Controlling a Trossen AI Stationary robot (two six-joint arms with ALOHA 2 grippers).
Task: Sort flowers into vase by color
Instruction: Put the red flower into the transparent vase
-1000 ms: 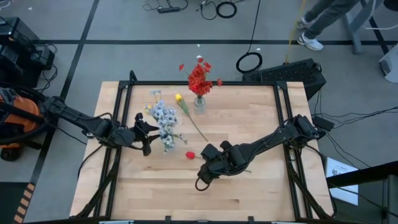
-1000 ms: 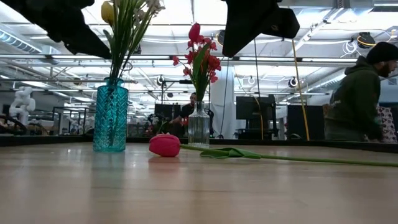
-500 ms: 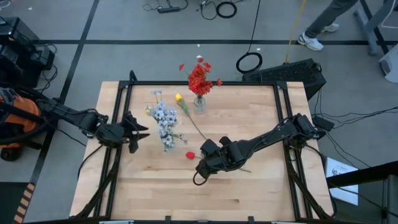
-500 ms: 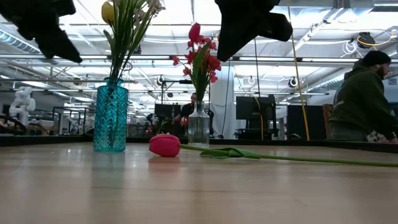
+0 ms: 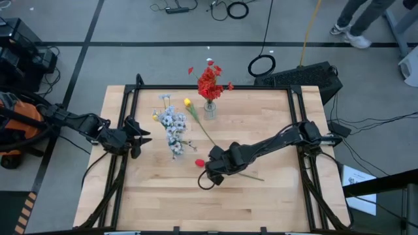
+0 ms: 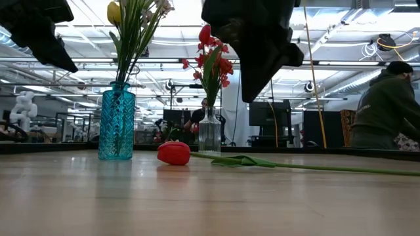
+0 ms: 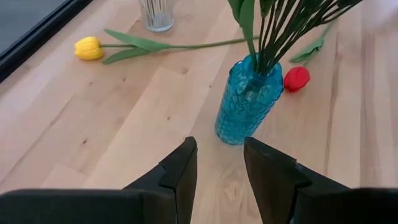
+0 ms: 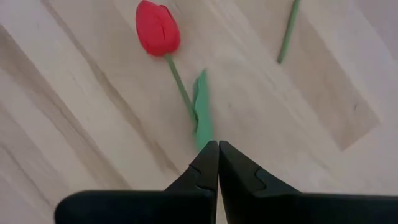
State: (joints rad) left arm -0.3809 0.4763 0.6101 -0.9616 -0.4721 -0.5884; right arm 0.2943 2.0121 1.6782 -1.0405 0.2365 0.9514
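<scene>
A red tulip [image 5: 200, 162] [image 8: 157, 28] lies flat on the table on its bloom, stalk and leaf. My right gripper [image 5: 211, 171] [image 8: 217, 155] hangs above its leaf [image 8: 201, 109], shut, touching nothing; the low view shows it [image 6: 254, 97] well clear of the table. A yellow tulip [image 5: 187, 102] [image 7: 88, 48] lies near the clear glass vase [image 5: 209, 109] [image 6: 210, 131], which holds red blooms. The blue vase [image 5: 172, 125] [image 7: 247, 102] holds pale sprays. My left gripper [image 5: 135, 135] [image 7: 221, 165] is open, left of the blue vase, facing it.
Bare wood lies along the table's near half [image 5: 196, 209]. A black frame [image 5: 215, 87] runs round the table's edges. Beyond the far right corner sits a black box [image 5: 307, 77] and a cable loop [image 5: 261, 65]. A person [image 6: 387, 105] stands behind the table.
My left gripper has drawn back from the blue vase toward the table's left edge. My right gripper has come down lower over the red tulip's stalk. A person beyond the far edge has walked off to the right.
</scene>
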